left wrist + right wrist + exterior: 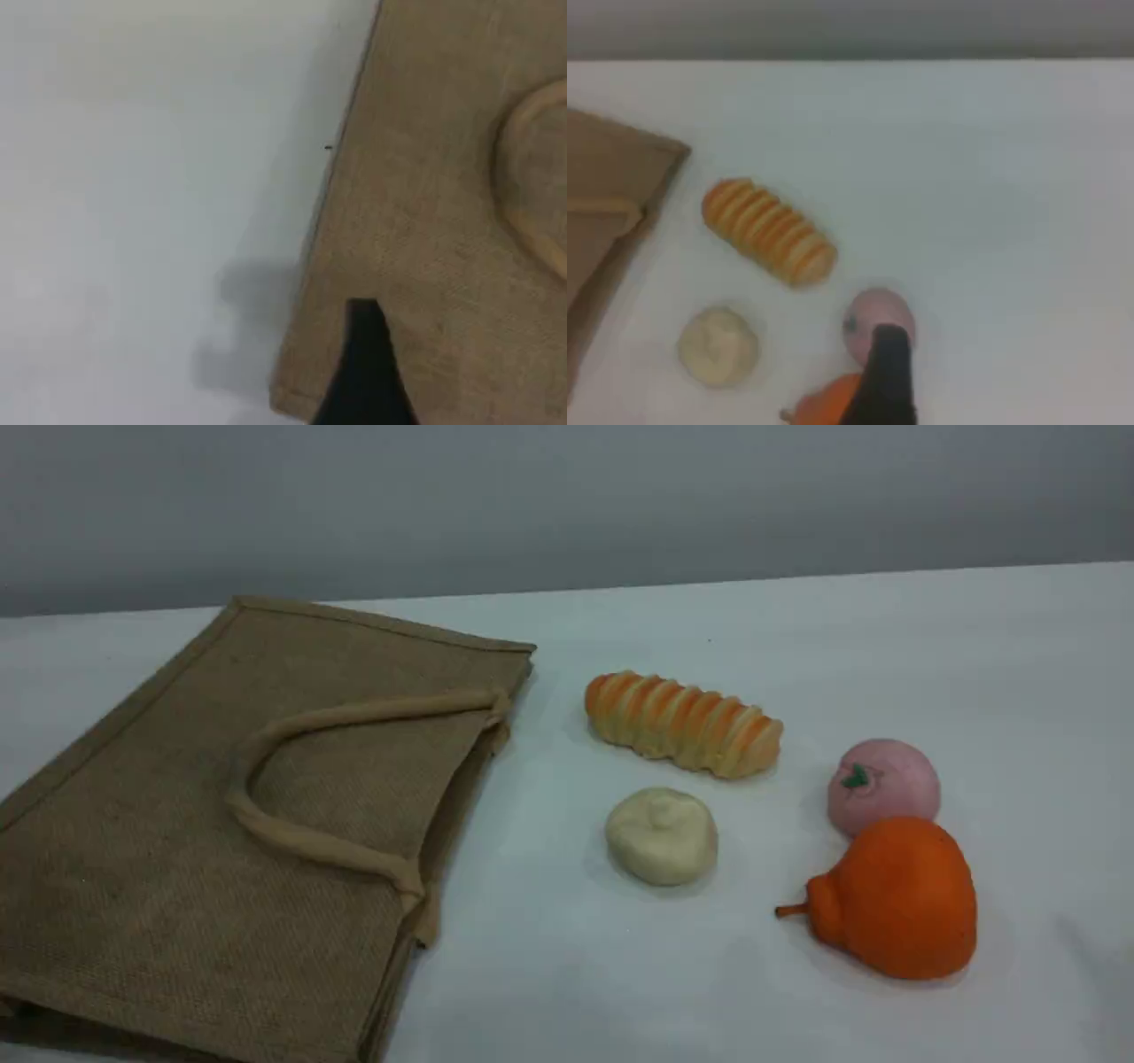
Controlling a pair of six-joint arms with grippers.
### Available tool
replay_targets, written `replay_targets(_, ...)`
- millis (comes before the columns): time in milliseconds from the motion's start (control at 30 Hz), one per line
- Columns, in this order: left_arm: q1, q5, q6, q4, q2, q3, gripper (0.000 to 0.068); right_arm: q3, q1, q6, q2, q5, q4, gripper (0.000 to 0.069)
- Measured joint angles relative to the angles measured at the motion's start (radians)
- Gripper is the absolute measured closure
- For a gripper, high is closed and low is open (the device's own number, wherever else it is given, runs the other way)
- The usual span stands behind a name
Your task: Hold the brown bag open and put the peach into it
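Looking down, your left gripper (368,372) hangs released over the flat brown bag (221,815). Your right gripper (884,381) hangs released above the peach (883,785), grasping nothing

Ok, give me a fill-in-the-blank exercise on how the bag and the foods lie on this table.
1. The brown bag lies ____ on the table, its mouth closed.
2. The peach touches the ____ pear-shaped fruit.
3. The cream bun sits nearer the camera than the striped ____.
4. One beige ____ rests on top of the bag.

Missing words: flat; orange; bread roll; handle
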Motion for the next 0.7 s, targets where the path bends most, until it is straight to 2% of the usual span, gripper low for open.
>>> replay_targets(400, 0.000, -0.078, 0.000, 0.001, 0.302, -0.087, 0.0197, 0.000, 0.000, 0.000, 0.167, -0.076, 0.000, 0.0101)
replay_targets(567, -0.001, -0.096, 0.000, -0.029, 0.416, -0.136, 0.0197, 0.000, 0.000, 0.000, 0.204, -0.086, 0.000, 0.0101)
replay_targets(700, -0.026, -0.103, 0.000, -0.029, 0.507, -0.178, 0.0197, 0.000, 0.000, 0.000, 0.216, -0.089, 0.000, 0.0101)
